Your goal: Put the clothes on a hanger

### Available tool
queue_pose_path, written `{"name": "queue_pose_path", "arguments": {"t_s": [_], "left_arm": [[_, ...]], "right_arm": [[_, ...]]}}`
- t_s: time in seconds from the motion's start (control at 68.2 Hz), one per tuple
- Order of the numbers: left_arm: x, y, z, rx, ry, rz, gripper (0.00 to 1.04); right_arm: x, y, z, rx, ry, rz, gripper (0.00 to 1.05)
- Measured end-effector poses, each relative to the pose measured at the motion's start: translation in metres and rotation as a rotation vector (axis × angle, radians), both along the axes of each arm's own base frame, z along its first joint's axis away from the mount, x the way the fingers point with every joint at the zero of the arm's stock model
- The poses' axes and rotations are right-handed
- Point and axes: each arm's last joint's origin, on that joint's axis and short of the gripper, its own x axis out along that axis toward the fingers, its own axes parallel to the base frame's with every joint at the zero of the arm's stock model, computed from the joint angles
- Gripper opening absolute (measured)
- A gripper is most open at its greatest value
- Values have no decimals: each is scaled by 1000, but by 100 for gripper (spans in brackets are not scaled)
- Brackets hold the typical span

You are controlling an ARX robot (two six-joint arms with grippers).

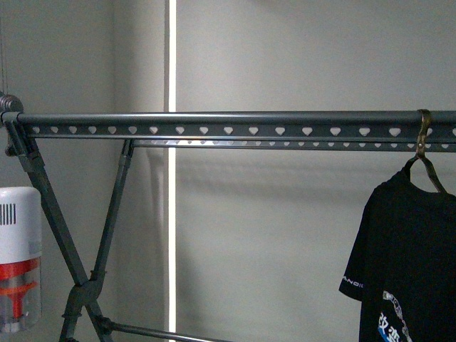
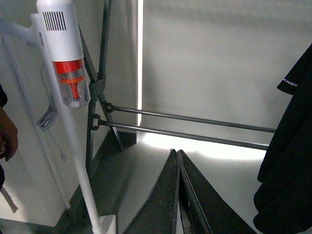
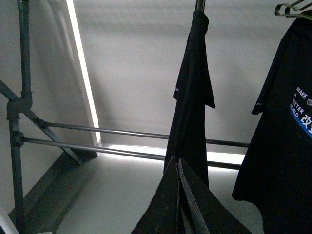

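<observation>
The hanger, a dark grey drying rack, spans the front view with its top rail (image 1: 214, 122) punched with heart-shaped holes. A black T-shirt (image 1: 413, 242) with white sleeve text hangs from the rail at the far right on a thick bronze-brown frame (image 1: 427, 167). No arm shows in the front view. My left gripper (image 2: 176, 153) is shut and empty, and the T-shirt (image 2: 287, 146) hangs to one side of it. My right gripper (image 3: 177, 162) is shut and empty, just in front of a black shirt seen edge-on (image 3: 192, 107). A T-shirt with "MAKE" lettering (image 3: 282, 161) hangs beside that.
A white stick vacuum with a red insert (image 1: 18, 242) stands by the rack's crossed legs (image 1: 85, 278); it also shows in the left wrist view (image 2: 68, 73). The rack's lower rails (image 2: 195, 119) run near the floor. A person's hand (image 2: 7, 139) is at that view's edge.
</observation>
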Motion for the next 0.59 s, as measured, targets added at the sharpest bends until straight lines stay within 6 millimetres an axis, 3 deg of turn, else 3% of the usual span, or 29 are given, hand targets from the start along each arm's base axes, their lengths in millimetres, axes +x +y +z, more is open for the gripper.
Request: {"name": "queue_pose_path", "arguments": {"t_s": [0.191, 0.455, 0.499, 0.587], "left_arm": [[0, 0, 0, 0, 0, 0, 4], [0, 0, 0, 0, 0, 0, 4], [0, 0, 0, 0, 0, 0, 10], [0, 0, 0, 0, 0, 0, 28]], "right_arm": [[-11, 0, -12, 0, 0, 2, 2], [-12, 0, -13, 0, -5, 1, 2], [-12, 0, -13, -1, -5, 0, 5], [-12, 0, -13, -1, -5, 1, 22]]}}
